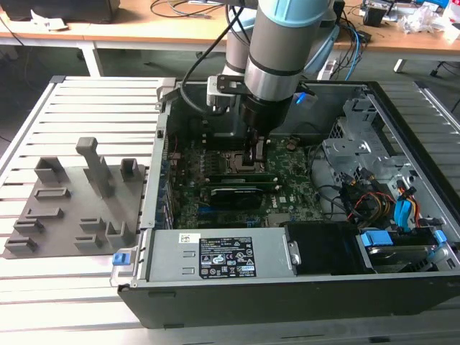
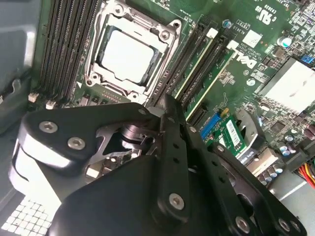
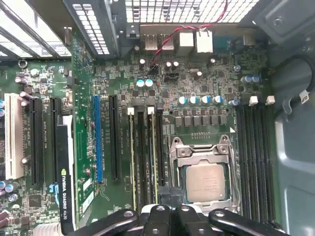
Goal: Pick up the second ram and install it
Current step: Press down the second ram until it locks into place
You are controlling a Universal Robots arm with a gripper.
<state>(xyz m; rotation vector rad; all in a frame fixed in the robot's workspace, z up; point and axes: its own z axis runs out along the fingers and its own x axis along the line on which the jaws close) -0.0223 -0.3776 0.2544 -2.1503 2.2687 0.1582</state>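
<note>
Black pincer (image 1: 255, 159): low inside the case (image 1: 287, 296), over the slots (image 3: 162, 147); closed or parted, we cannot tell. Ram (image 3: 153, 147): green stick upright in a slot just beside the socket (image 3: 204, 183), pincer above one end, we judge to press it home.

We see the second ram (image 3: 152, 152), a thin green stick, standing on edge in a black memory slot (image 3: 142, 157) beside the CPU socket (image 3: 204, 177).

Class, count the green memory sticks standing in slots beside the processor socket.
2. Side by side in the second wrist view: one stick nearer the socket, the other stick farther out. The gripper may hide others.
</note>
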